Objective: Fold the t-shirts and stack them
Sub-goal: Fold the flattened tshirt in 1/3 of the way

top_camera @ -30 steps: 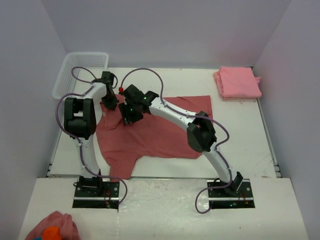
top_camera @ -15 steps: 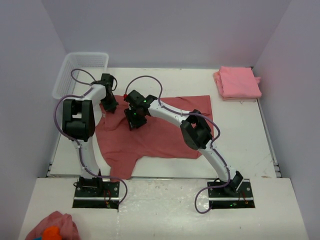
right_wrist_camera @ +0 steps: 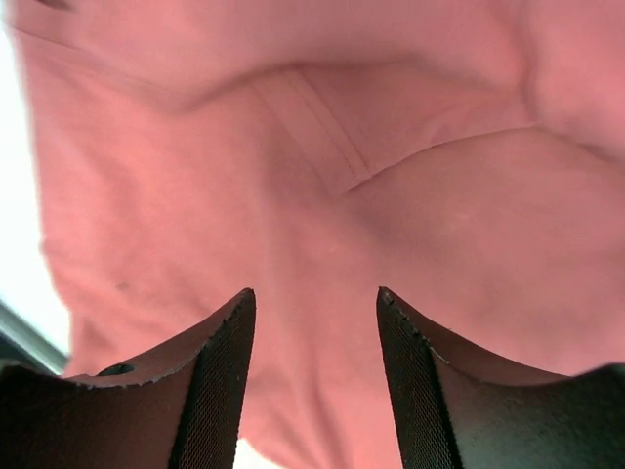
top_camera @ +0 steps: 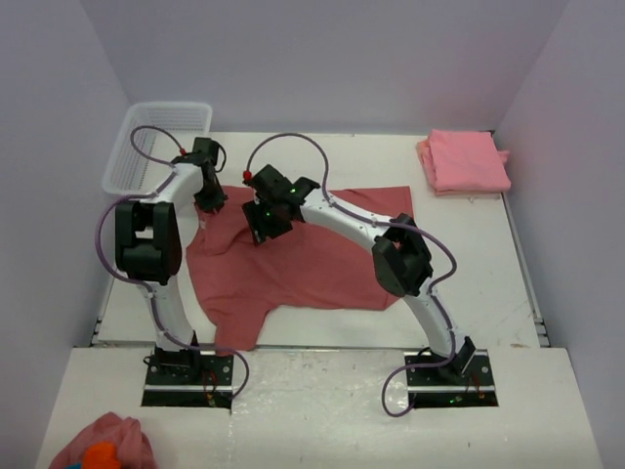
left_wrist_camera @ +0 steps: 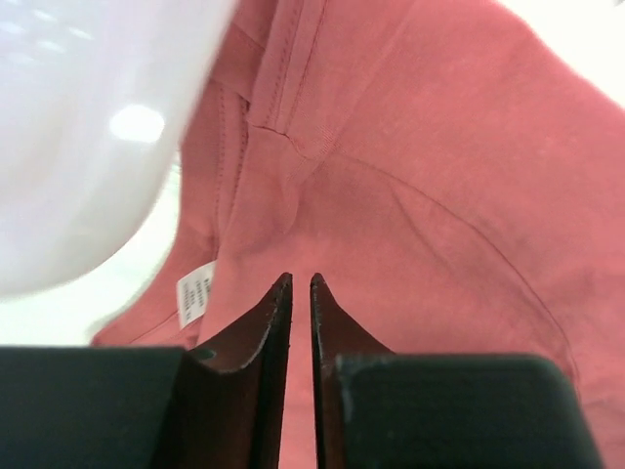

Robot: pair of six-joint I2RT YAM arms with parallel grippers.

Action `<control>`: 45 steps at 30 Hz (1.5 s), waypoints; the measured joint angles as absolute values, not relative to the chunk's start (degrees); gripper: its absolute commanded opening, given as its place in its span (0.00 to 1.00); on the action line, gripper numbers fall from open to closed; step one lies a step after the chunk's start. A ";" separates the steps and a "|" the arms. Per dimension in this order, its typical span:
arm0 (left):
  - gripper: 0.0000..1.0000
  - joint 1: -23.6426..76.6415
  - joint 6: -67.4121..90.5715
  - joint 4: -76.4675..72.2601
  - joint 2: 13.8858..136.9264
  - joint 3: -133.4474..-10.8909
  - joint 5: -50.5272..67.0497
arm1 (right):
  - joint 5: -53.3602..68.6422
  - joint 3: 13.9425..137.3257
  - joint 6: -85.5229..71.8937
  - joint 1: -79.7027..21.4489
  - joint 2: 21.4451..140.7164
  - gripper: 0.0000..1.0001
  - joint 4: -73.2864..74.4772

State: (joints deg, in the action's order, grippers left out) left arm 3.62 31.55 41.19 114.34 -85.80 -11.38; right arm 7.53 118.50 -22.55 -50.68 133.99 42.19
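Observation:
A dusty rose-red t-shirt [top_camera: 312,259] lies spread flat on the table's middle. A folded salmon-pink t-shirt [top_camera: 465,161] sits at the back right. My left gripper [top_camera: 209,193] hovers at the spread shirt's back left corner. In the left wrist view the left gripper [left_wrist_camera: 301,283] has its jaws almost together just above the cloth [left_wrist_camera: 430,195], near a white label [left_wrist_camera: 195,293], with nothing between them. My right gripper [top_camera: 266,223] is over the shirt's left part. In the right wrist view the right gripper [right_wrist_camera: 314,295] is open and empty, close above the cloth [right_wrist_camera: 322,195].
A white plastic basket [top_camera: 156,147] stands at the back left corner, just behind the left gripper. A small pink cloth lump with an orange patch [top_camera: 98,447] lies off the table at the near left. White walls close in the table on three sides.
The right gripper swung a little right and back over the shirt's left part. The left gripper shifted slightly towards the back. The shirt lies as before.

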 measured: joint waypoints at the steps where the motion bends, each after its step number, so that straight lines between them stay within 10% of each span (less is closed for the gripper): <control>1: 0.17 3.70 31.38 41.19 113.51 -85.80 -11.70 | 6.83 118.50 -22.33 -50.68 132.53 0.55 42.30; 5: 0.26 4.84 30.33 41.21 109.65 -85.89 -13.28 | 3.73 119.26 -21.43 -50.33 125.71 0.49 43.72; 8: 0.25 6.79 30.11 41.23 106.43 -85.91 -14.13 | 0.84 119.59 -21.93 -48.75 120.57 0.00 45.67; 13: 0.20 13.98 29.10 40.73 100.27 -83.48 -15.94 | -3.27 109.56 -24.43 -39.03 109.62 0.00 45.21; 16: 0.42 19.70 28.97 40.58 96.62 -79.22 -16.67 | -5.52 102.74 -24.60 -30.87 104.49 0.00 45.65; 20: 0.48 25.52 29.39 40.93 94.30 -74.06 -17.37 | -6.33 97.32 -24.29 -23.83 100.60 0.00 46.00; 45: 0.39 27.44 28.80 39.07 104.60 -71.50 -19.31 | -1.69 84.82 -22.76 -16.32 85.03 0.00 44.49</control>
